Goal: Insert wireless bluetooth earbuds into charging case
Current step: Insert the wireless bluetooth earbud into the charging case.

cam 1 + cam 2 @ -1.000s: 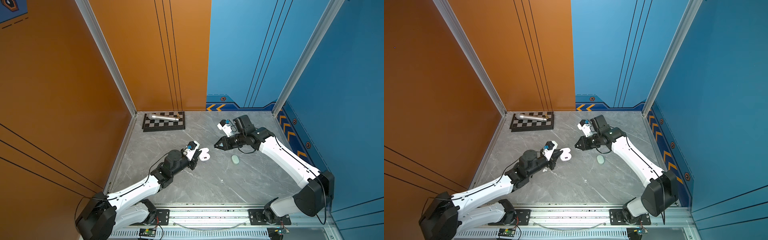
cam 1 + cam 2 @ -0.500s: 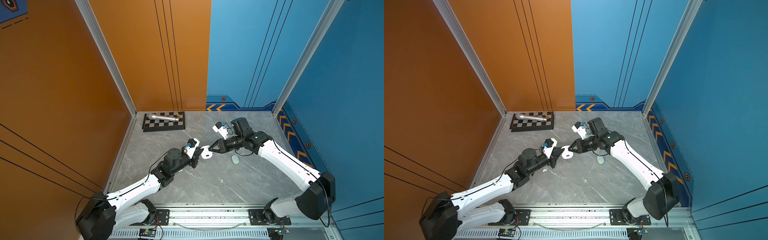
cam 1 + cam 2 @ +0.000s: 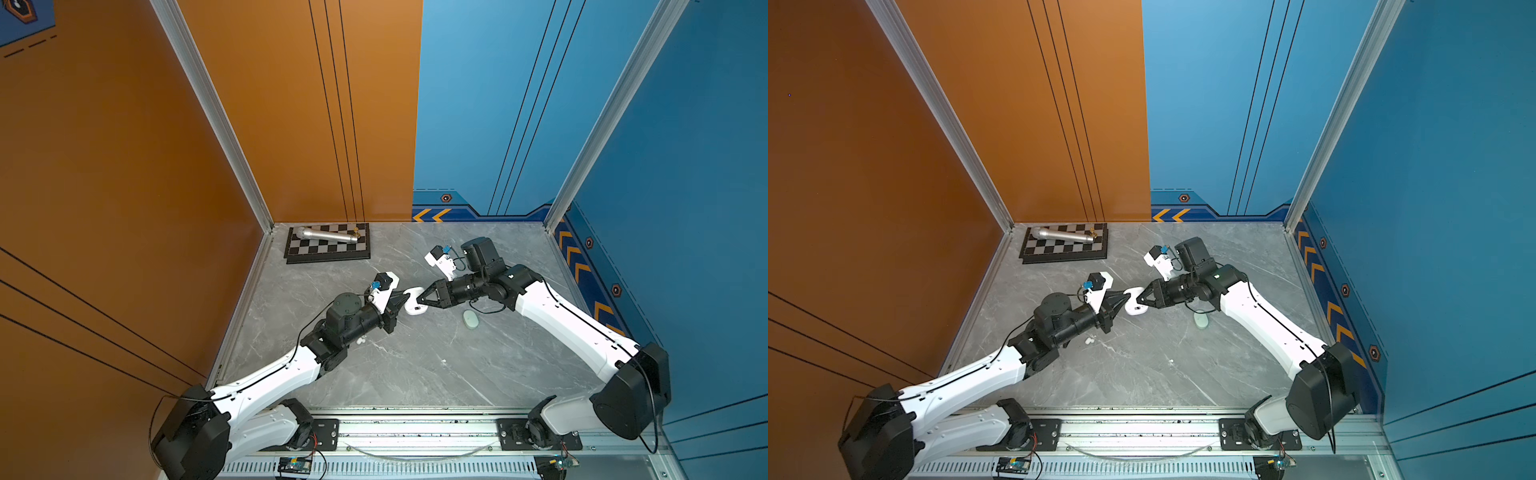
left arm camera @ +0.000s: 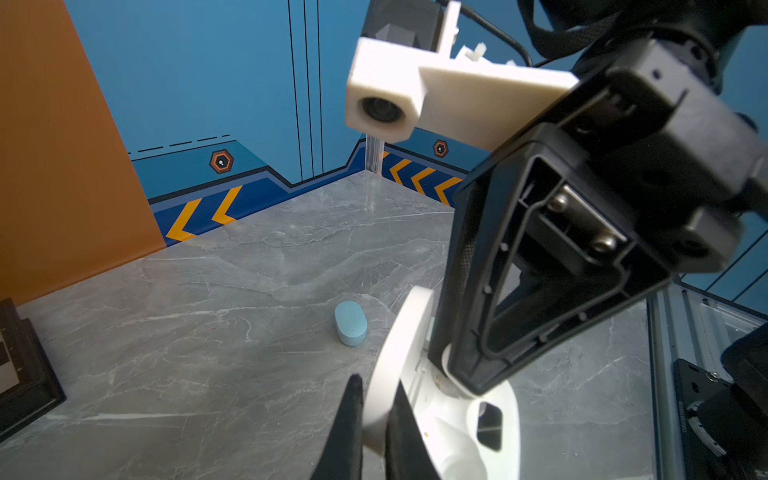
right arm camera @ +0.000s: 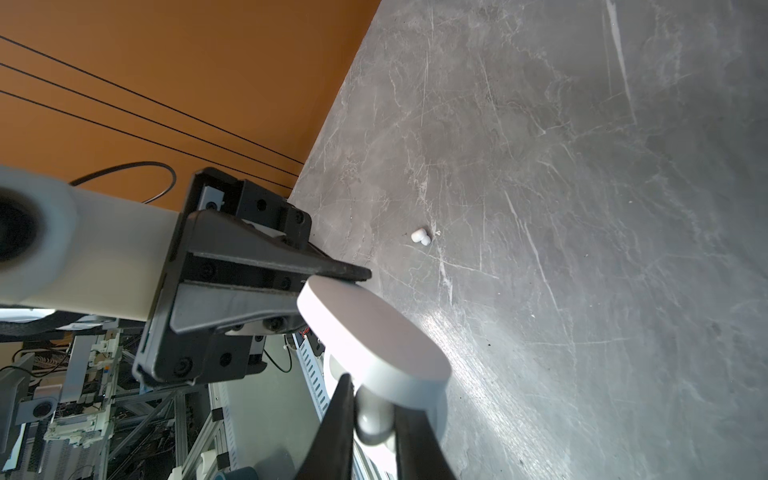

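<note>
In both top views my left gripper [image 3: 401,300] [image 3: 1121,302] is shut on the raised lid of an open white charging case [image 3: 415,308] [image 3: 1136,309] at mid-table. The left wrist view shows the lid [image 4: 401,345] pinched between the black fingers [image 4: 351,419]. My right gripper [image 3: 420,300] [image 3: 1141,300] meets the case from the right, its tips over the base. In the right wrist view that gripper [image 5: 374,411] is starting to open around a white earbud [image 5: 374,417] just under the lid [image 5: 374,332]. A second white earbud [image 3: 360,340] [image 5: 422,237] lies on the table beside my left arm.
A closed pale blue-green oval case [image 3: 470,319] [image 4: 351,323] lies under my right forearm. A chessboard [image 3: 332,251] with a silver microphone [image 3: 328,235] sits in the back left corner. A tiny white speck [image 3: 1170,361] lies nearer the front. Walls close three sides.
My right gripper has travelled left and come up against the white case. The left gripper and the case have shifted slightly up and right.
</note>
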Robot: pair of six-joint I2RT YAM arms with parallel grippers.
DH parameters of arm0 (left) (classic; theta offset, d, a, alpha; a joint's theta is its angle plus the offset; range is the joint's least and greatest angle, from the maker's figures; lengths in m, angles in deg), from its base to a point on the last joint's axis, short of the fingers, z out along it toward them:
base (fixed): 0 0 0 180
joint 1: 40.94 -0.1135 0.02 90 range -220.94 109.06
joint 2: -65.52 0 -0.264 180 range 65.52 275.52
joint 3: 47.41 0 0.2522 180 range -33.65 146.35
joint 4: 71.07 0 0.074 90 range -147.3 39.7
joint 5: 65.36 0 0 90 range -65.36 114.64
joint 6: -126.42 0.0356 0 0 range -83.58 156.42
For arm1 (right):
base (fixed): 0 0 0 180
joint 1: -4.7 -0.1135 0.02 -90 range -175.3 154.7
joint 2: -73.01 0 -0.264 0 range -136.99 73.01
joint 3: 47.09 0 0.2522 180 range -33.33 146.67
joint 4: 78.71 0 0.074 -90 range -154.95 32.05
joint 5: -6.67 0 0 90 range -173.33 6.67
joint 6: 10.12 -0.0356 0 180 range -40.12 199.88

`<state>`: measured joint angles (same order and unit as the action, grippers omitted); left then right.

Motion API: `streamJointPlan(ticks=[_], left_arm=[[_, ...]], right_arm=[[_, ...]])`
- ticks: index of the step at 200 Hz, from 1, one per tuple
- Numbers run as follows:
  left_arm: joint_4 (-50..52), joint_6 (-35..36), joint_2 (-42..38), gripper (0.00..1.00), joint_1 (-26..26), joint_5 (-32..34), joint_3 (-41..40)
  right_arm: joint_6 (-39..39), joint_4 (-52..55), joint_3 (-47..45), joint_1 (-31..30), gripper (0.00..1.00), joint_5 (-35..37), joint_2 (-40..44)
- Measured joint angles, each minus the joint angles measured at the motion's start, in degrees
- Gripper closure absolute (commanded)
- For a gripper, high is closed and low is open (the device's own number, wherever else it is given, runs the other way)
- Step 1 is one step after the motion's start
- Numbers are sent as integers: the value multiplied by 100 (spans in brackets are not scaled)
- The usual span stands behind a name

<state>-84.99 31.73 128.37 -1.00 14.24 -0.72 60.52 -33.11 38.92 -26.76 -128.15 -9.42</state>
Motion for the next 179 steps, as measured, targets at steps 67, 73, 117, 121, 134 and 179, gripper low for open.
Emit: streamJointPlan(ticks=[67, 73, 117, 121, 134, 179], left_arm=[[7, -103, 0, 100, -94, -42, 0], [15, -103, 0, 100, -96, -42, 0], [52, -109, 17, 100, -101, -68, 0], [52, -120, 22, 100, -101, -68, 0], [52, -125, 37, 100, -101, -68, 0], [15, -140, 39, 100, -127, -107, 59]], right_arm=[[7, -63, 0, 28, 69, -46, 0], [9, -63, 0, 28, 67, -50, 0], [44, -103, 0, 28, 56, -37, 0], [44, -101, 0, 28, 55, -24, 0], [42, -101, 2, 28, 54, 15, 0], [-4, -103, 46, 28, 52, 319, 20]])
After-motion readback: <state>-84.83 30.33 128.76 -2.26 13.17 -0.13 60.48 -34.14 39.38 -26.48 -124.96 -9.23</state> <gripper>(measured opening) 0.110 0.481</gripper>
